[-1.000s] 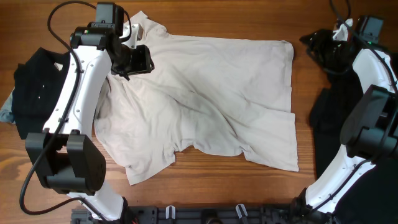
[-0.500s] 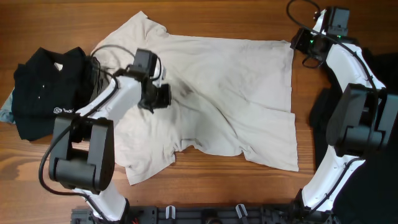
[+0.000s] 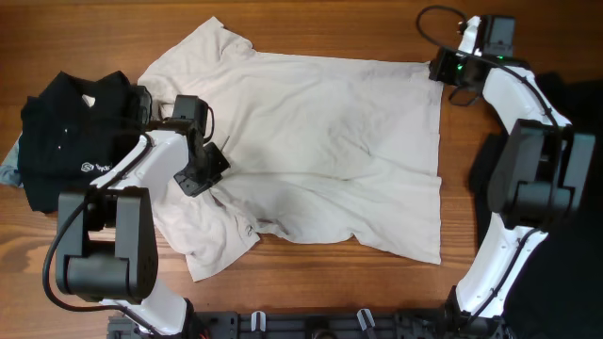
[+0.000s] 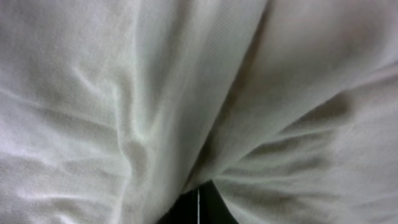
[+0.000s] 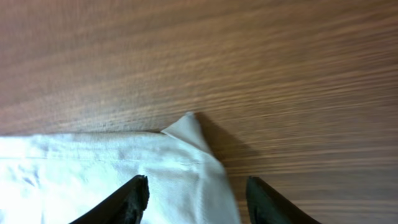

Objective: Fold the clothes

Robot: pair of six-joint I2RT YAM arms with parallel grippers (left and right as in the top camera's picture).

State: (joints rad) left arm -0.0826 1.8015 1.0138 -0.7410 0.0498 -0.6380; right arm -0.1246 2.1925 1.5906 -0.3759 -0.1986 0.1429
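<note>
The cream T-shirt (image 3: 330, 141) lies spread and wrinkled on the table's middle. My left gripper (image 3: 200, 171) is down on its left part, near the sleeve. In the left wrist view bunched shirt fabric (image 4: 124, 93) fills the frame, and the dark fingers (image 4: 198, 208) are closed together in it. My right gripper (image 3: 441, 70) is at the shirt's far right corner. In the right wrist view its open fingers (image 5: 196, 190) straddle the corner of the shirt (image 5: 124, 162). A black garment with a small white logo (image 3: 66, 141) lies at the left edge.
More black clothing (image 3: 495, 174) lies at the right edge under the right arm. Bare wooden table (image 3: 330, 282) shows in front of the shirt and beyond its far hem (image 5: 249, 62). A bit of blue-grey cloth (image 3: 8, 165) peeks out beside the left black garment.
My left gripper has moved toward the front across the shirt, dragging fabric so the folds and front hem shifted. My right gripper has moved left to the shirt's far right corner.
</note>
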